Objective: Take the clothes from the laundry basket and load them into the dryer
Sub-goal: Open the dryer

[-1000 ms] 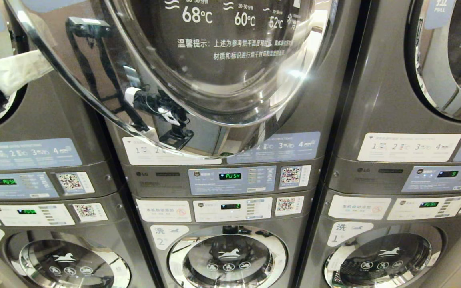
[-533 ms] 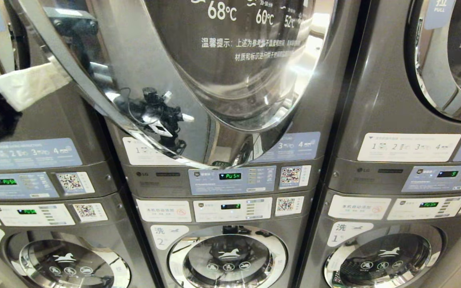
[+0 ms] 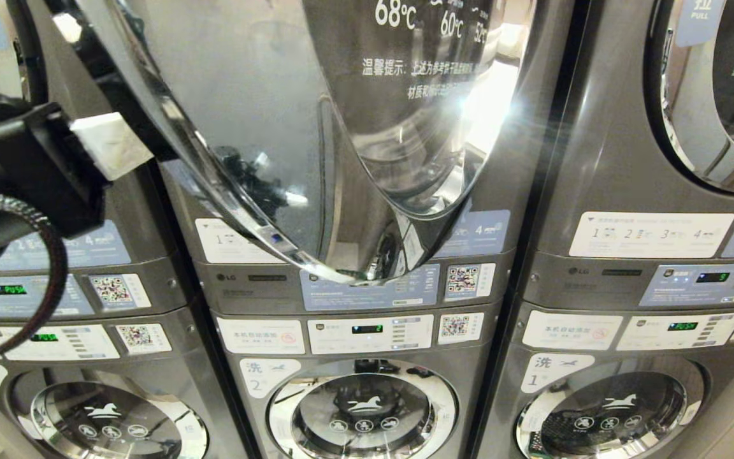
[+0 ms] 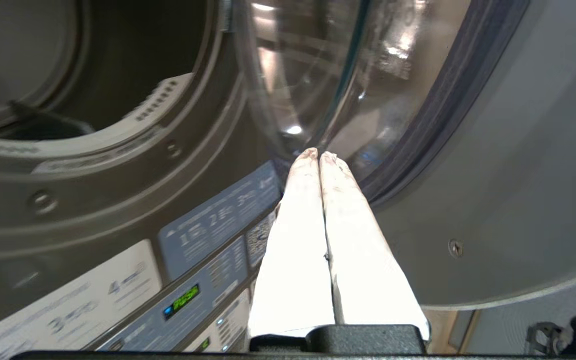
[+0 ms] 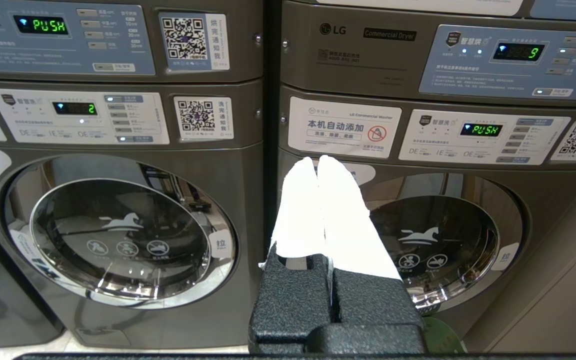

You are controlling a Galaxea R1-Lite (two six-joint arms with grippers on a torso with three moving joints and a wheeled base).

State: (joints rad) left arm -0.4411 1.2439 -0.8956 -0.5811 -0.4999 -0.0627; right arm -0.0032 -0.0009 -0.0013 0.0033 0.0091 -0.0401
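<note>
Left hand [image 4: 318, 156] up at the middle dryer's door [image 3: 290, 127] — white fingers pressed together, nothing between them, tips right at the inner edge of the glass, whether touching I can't tell. Door stands swung out, part-open, its chrome rim [image 3: 239, 204] hanging over the control panel [image 3: 367, 293]. Dark drum opening [image 4: 68, 75] shows beside the door in the left wrist view. Right hand [image 5: 318, 162] low, facing the lower washers [image 5: 118, 230] — fingers together, empty. No clothes and no laundry basket visible in any view.
</note>
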